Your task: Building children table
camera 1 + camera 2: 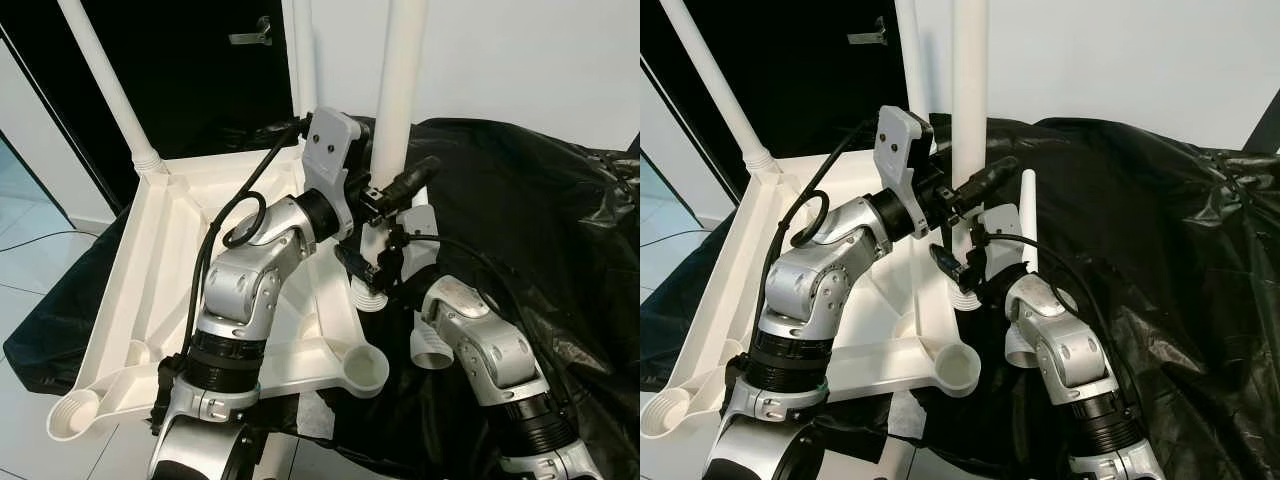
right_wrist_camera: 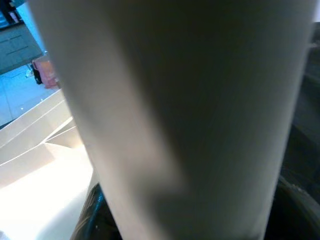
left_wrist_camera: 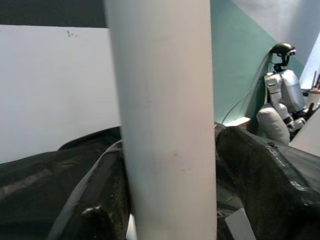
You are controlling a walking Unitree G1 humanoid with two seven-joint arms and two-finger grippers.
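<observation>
On a crinkled, glossy black sheet point(image 1: 540, 210) lies the tabletop point(image 1: 160, 290), a white moulded plastic slab turned underside up, its surface ribbed with raised struts and its corners formed into round, threaded sockets; the near socket point(image 1: 365, 368) is an open cup, and another point(image 1: 72, 415) sits at the near left corner. One smooth white tubular leg point(image 1: 105, 80) stands screwed into the far left corner, leaning slightly, with a ridged collar at its base. A second leg point(image 1: 398, 90), a matte cylinder of the same plastic, stands upright at the tabletop's right edge, between the two arms. The left gripper point(image 1: 400, 190), on a silver jointed arm with a white wrist block and looped black cable, is closed around this leg from the left, one black finger wrapping across its front. The right gripper point(image 1: 372, 268) reaches up from below and clasps the same leg lower down, near its ribbed, threaded foot point(image 1: 368, 298). Beside the right arm's elbow lies another long white leg, its ribbed end showing, on the sheet. From the left wrist, the leg point(image 3: 165, 125) shows faint scuffs, with the black sheet bunched behind it and another grey robot point(image 3: 282, 95) by a teal wall point(image 3: 240, 60).
</observation>
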